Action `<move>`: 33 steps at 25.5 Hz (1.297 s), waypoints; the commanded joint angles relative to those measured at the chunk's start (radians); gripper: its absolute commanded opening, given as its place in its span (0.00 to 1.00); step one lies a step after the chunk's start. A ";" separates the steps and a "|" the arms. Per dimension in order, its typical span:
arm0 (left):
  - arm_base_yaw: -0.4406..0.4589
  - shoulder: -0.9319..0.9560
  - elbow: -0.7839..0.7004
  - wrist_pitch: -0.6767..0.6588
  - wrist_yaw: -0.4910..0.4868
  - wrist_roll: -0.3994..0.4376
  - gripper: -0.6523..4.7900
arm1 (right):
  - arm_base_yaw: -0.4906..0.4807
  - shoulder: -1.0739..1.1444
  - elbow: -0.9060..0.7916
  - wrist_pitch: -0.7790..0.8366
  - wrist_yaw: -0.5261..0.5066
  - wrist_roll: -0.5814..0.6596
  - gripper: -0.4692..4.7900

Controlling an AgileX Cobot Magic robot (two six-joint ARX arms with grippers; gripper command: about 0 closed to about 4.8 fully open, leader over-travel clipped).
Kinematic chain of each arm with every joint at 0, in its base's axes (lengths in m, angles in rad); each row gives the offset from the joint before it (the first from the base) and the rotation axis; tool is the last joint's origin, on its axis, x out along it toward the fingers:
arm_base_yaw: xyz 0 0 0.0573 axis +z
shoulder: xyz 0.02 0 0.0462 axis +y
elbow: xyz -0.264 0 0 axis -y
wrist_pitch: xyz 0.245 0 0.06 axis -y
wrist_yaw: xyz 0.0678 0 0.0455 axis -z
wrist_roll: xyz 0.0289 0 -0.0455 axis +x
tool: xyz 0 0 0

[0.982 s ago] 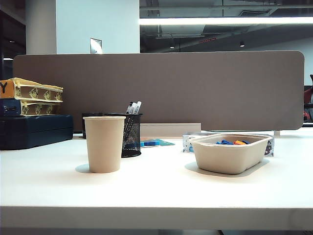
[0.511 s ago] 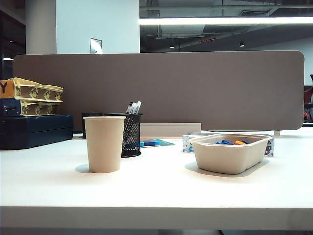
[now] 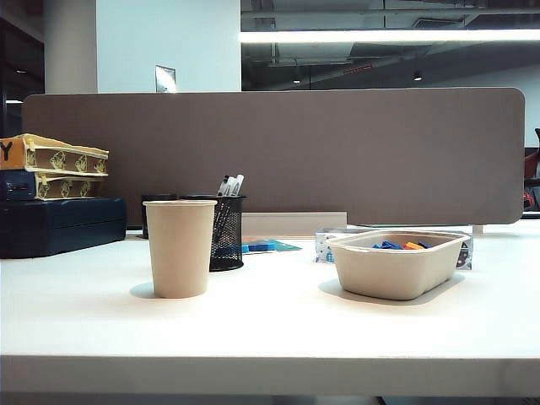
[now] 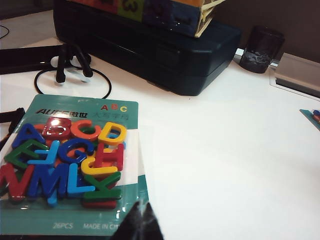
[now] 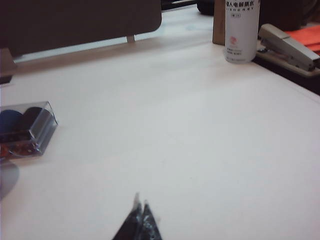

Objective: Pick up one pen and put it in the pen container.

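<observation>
Pens: several black pens with pale ends (image 3: 229, 186) stand inside the mesh pen container, tips poking above its rim; no loose pen shows on the table in any view.
Pen container: black wire-mesh cup (image 3: 228, 232), just behind and to the right of the tan paper cup (image 3: 180, 247), partly hidden by it.
Beige tray: (image 3: 396, 268) well right of the pen container, holding small blue and orange pieces.
Dark case: (image 3: 59, 224) left of the pen container, with stacked boxes on top.
Left gripper: (image 4: 140, 222) fingers pressed together, holding nothing, hovering above the edge of a pack of plastic letters (image 4: 67, 160); not seen in the exterior view.
Right gripper: (image 5: 139, 220) fingers pressed together, empty, over bare white table (image 5: 190, 130), with a clear box (image 5: 25, 129) off to one side.
Step in hand: I judge neither arm has begun reaching.
Doing it well: spread the fingers first, find a pen, pinch mid-barrel, avoid knocking the paper cup.
</observation>
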 commanded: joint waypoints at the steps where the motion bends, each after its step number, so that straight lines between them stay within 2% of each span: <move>1: 0.000 0.000 0.003 0.053 0.000 0.008 0.11 | 0.002 -0.004 -0.004 0.098 -0.031 -0.003 0.09; 6: 0.000 0.000 0.003 0.229 0.102 0.008 0.11 | 0.002 -0.004 -0.003 0.207 -0.141 -0.003 0.09; 10: 0.000 0.000 0.004 0.267 0.183 0.008 0.11 | 0.003 -0.004 -0.003 0.219 -0.221 -0.003 0.09; 15: 0.000 0.000 0.004 0.267 0.182 0.015 0.11 | 0.003 -0.004 -0.003 0.222 -0.225 -0.003 0.09; 18: 0.000 0.000 0.004 0.266 0.201 0.105 0.11 | 0.003 -0.004 -0.003 0.222 -0.225 -0.010 0.09; 20: 0.000 0.000 0.004 0.266 0.201 0.135 0.11 | 0.003 -0.004 -0.003 0.223 -0.225 -0.010 0.09; 24: 0.000 0.000 0.004 0.266 0.201 0.144 0.11 | 0.003 -0.004 -0.003 0.227 -0.229 -0.021 0.09; 27: 0.000 0.000 0.004 0.266 0.201 0.144 0.11 | 0.003 -0.004 -0.003 0.233 -0.269 -0.107 0.09; 29: 0.000 0.000 0.004 0.266 0.201 0.145 0.11 | 0.003 -0.004 -0.003 0.235 -0.270 -0.112 0.09; 33: 0.000 0.000 0.004 0.266 0.221 0.215 0.11 | 0.003 -0.004 -0.003 0.253 -0.270 -0.112 0.09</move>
